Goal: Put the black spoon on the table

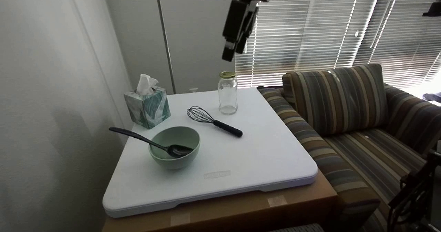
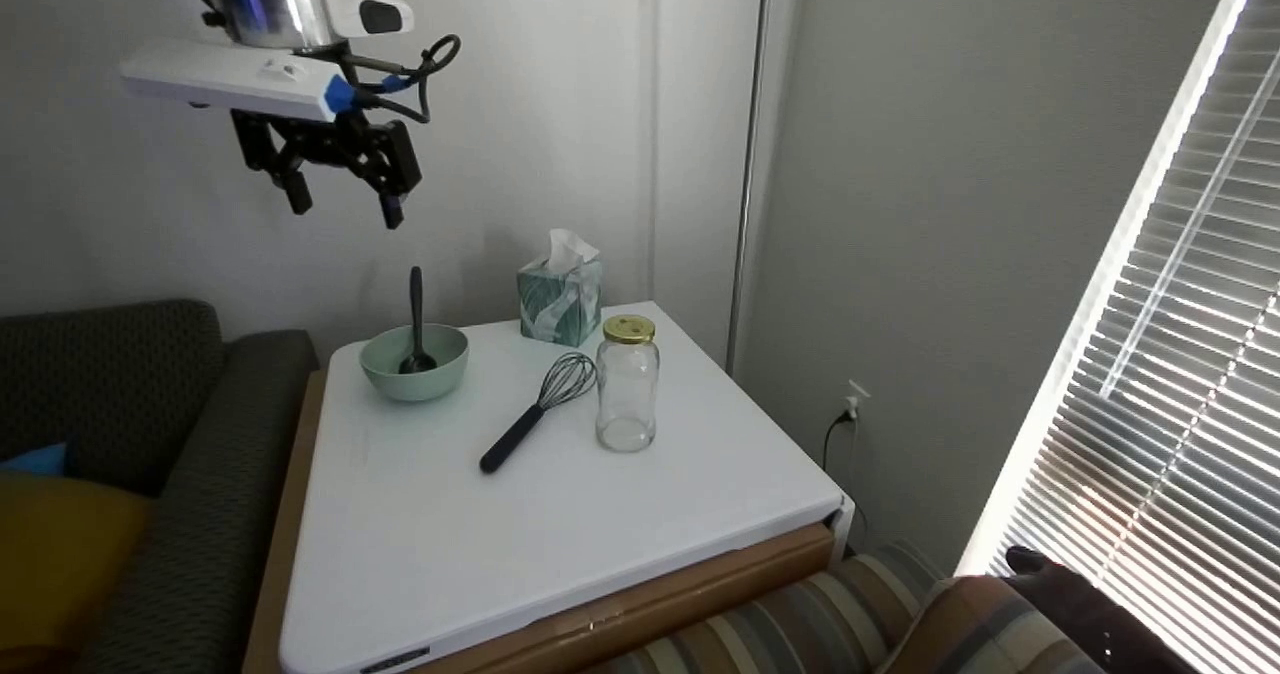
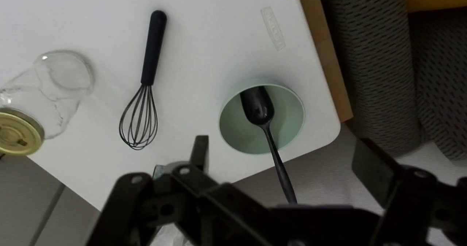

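I judge this to be the first step, reaching for the spoon (image 3: 259,111), with the grasp not yet made. My gripper (image 2: 347,214) is high above the table (image 3: 204,49), its fingers spread wide and holding nothing. The spoon sits well below me, its head in the bowl (image 3: 239,131), framed between my fingertips in the wrist view, the handle leaning out over the rim. Next I should line up on that handle, come down, pinch it, lift until the spoon clears the rim, then lay it flat on the table. A low, sloppy grip could drag the bowl along.

The table is smooth and white. In the wrist view the whisk (image 3: 149,70) lies left of my fingers, the jar (image 3: 47,100) farther left, and a dark sofa (image 3: 372,63) to the right. In an exterior view, a striped sofa (image 1: 344,146) stands below and right of my gripper, with slatted blinds (image 1: 303,46) behind.
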You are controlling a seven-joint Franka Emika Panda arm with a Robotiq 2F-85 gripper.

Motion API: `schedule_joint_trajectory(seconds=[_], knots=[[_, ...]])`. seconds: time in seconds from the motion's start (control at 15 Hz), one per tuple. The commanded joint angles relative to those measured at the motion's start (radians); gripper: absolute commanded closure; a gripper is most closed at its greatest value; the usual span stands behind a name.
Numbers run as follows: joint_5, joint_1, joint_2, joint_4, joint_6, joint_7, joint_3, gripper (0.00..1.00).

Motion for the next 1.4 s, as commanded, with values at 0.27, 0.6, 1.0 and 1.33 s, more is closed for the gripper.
schedule_joint_trajectory(seconds=[0.27, 0.6, 1.0, 1.33], knots=[[-0.124, -0.020, 0.389, 0.416, -0.060, 0.011, 0.087, 0.00], [-0.168, -0.008, 0.545, 0.603, -0.086, 0.025, 0.116, 0.00], [-0.187, 0.016, 0.685, 0.797, -0.148, 0.026, 0.135, 0.00], [-0.196, 0.047, 0.800, 0.952, -0.197, 0.037, 0.129, 0.00]])
